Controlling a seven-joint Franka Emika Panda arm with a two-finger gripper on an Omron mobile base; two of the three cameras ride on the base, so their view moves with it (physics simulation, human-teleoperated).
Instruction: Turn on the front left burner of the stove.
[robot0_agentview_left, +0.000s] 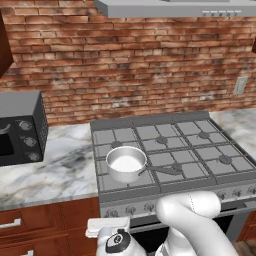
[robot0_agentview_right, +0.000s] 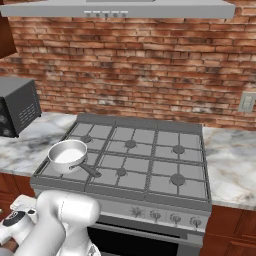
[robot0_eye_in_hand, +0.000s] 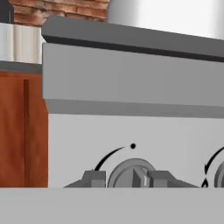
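My fingers (robot0_eye_in_hand: 127, 179) are spread either side of a small round grey knob (robot0_eye_in_hand: 130, 173) at the left end of the wide grey steel gas stove (robot0_agentview_left: 200, 150); its ridge leans slightly off vertical. The front left burner (robot0_agentview_right: 75, 167) sits under a shiny steel saucepan (robot0_agentview_left: 126, 164), handle pointing right.

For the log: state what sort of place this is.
A home-style kitchen, simulated: a six-burner gas stove with a steel saucepan on it, a black microwave on the marble counter, and a brick back wall.
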